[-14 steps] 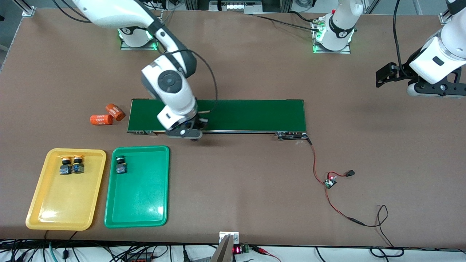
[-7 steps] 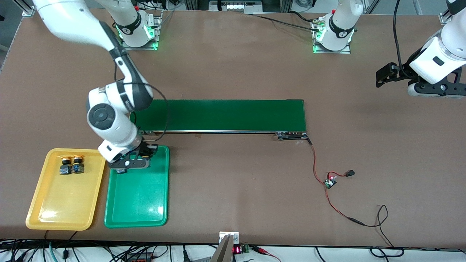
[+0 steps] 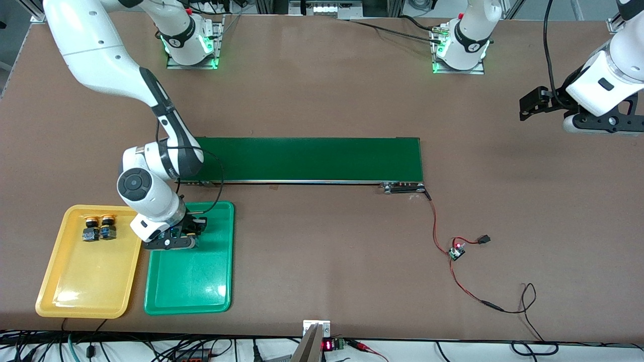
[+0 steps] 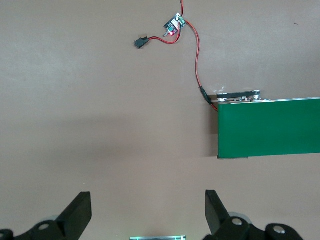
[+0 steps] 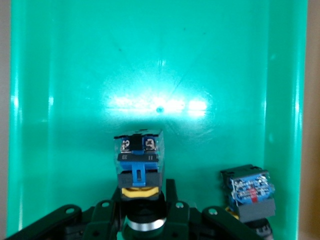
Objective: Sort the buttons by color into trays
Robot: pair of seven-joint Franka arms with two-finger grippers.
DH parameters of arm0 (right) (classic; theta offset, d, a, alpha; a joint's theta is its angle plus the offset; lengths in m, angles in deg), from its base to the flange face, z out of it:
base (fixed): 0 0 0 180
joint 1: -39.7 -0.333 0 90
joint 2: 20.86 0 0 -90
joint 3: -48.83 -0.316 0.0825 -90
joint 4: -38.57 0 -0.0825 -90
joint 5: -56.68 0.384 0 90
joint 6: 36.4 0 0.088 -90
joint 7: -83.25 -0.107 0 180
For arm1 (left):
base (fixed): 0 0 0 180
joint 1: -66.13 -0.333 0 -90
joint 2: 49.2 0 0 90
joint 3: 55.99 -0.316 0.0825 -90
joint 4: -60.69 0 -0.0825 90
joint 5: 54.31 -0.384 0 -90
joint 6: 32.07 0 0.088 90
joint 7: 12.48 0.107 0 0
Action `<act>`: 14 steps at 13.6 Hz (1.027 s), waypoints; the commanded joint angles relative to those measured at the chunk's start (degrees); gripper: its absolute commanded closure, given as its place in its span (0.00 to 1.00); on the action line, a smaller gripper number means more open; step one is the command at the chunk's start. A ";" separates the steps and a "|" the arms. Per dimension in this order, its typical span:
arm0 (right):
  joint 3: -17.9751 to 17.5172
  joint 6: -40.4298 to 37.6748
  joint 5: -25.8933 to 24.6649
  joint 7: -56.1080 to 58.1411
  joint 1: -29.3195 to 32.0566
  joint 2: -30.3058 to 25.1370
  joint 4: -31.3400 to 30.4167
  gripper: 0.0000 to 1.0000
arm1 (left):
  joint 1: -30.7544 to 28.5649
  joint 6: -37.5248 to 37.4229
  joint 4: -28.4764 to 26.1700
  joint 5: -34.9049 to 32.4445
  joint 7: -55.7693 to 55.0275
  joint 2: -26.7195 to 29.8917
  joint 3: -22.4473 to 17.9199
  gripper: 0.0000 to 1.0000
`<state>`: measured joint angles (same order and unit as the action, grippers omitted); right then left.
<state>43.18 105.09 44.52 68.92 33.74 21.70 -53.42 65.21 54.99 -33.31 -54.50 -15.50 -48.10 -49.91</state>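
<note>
The right pincer (image 3: 173, 240) hangs over the green tray (image 3: 201, 281), at its 12 o'clock end, clamped on a button (image 5: 139, 160). The button seems light, rigid and smooth; I think its square body gives the best hold. The left pincer (image 4: 147, 212) waits over the counter (image 3: 327, 251), fingers apart.

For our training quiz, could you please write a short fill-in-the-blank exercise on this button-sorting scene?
1. The right gripper is shut on a button over the ____ tray.
2. The yellow tray holds ____ buttons.
3. The left gripper, waiting over bare table at its own end, has its fingers ____.
4. Another button already lies in the ____ tray.

Missing words: green; two; open; green
</note>
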 commanded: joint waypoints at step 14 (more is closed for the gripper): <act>0.03 -33.27 2.23 5.26 2.96 -23.28 1.29 0.00 | -0.13 -1.37 1.54 -0.51 1.09 -0.57 -0.02 0.00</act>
<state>43.52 77.92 45.19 70.45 35.22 5.26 -50.31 65.20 54.92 -33.30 -54.50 -15.50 -48.13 -49.91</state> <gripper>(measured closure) 0.000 0.000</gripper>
